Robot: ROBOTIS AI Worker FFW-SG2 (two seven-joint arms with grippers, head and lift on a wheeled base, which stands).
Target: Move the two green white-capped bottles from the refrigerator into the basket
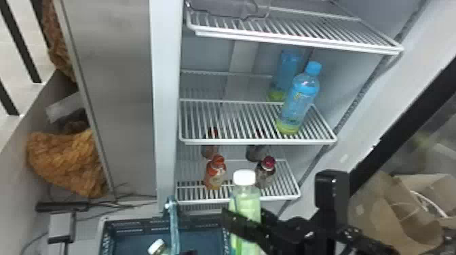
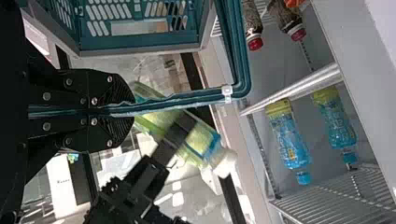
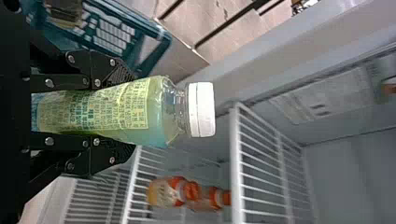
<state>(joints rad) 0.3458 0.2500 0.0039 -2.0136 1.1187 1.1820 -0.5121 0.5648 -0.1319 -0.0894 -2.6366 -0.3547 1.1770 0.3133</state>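
Head view: one green bottle (image 1: 246,198), white cap up, long axis near upright, clamped in my right gripper's (image 1: 246,218) jaws near the basket (image 1: 130,226); inside that, a second white-capped bottle (image 1: 157,247), tilted. Left wrist view: adds my left gripper's (image 1: 188,252) jaws, closed on the basket handle (image 2: 196,96). Right wrist view: adds the held bottle's printed label (image 3: 133,105), cap pointing beyond the jaws.

the right arm (image 1: 349,237) comes in from the head view's bottom edge, its right gripper (image 1: 245,220) pointing leftward, fingers clamped but spaced apart; the left gripper (image 2: 128,111) is pinched almost together.
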